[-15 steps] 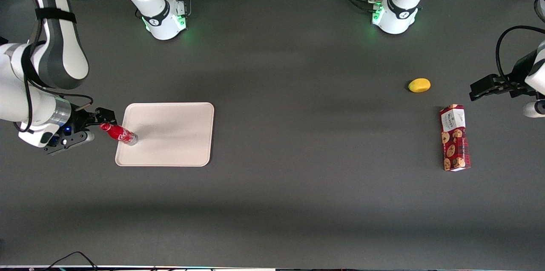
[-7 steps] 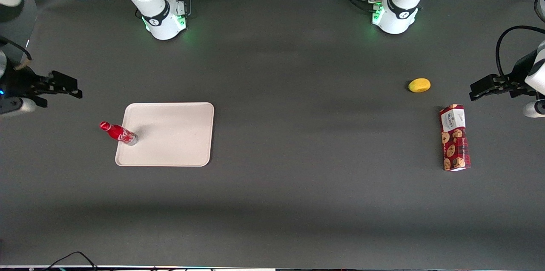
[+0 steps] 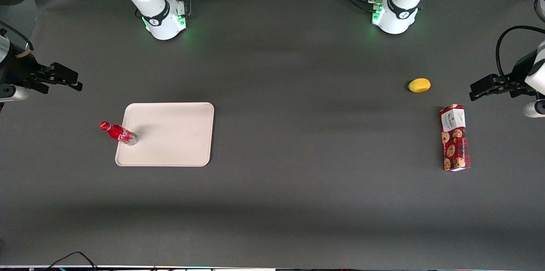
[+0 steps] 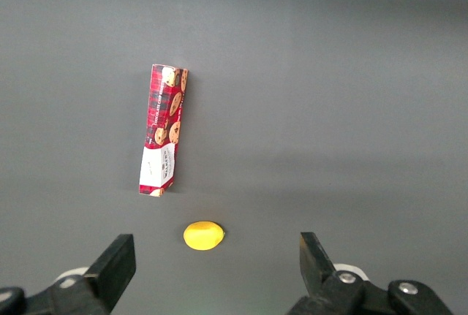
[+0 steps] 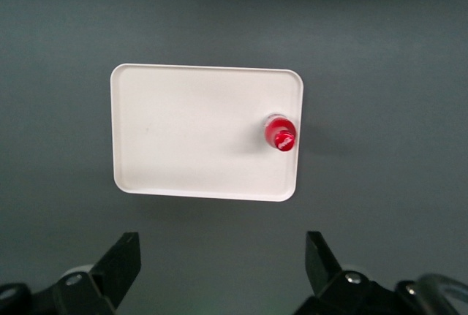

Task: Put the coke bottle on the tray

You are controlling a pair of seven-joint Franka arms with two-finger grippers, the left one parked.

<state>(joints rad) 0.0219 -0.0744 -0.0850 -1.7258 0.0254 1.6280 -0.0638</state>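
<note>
Hand (image 3: 68,79) withdrawn, spread; coke bottle (image 3: 118,133) apart.

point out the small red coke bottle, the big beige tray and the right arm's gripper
small red coke bottle (image 3: 119,133): front view, on its red body.
large flat beige tray (image 3: 179,134): front view, on its bare surface.
right arm's gripper (image 5: 223,275): right wrist view, midway between its open fingertips, raised above the tray.

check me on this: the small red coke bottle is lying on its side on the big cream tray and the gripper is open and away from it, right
Not quite. The small red coke bottle stands upright on the flat cream tray, near its rim; the right wrist view looks straight down onto its cap. The rest holds: the gripper is open and well away from the bottle.
</note>
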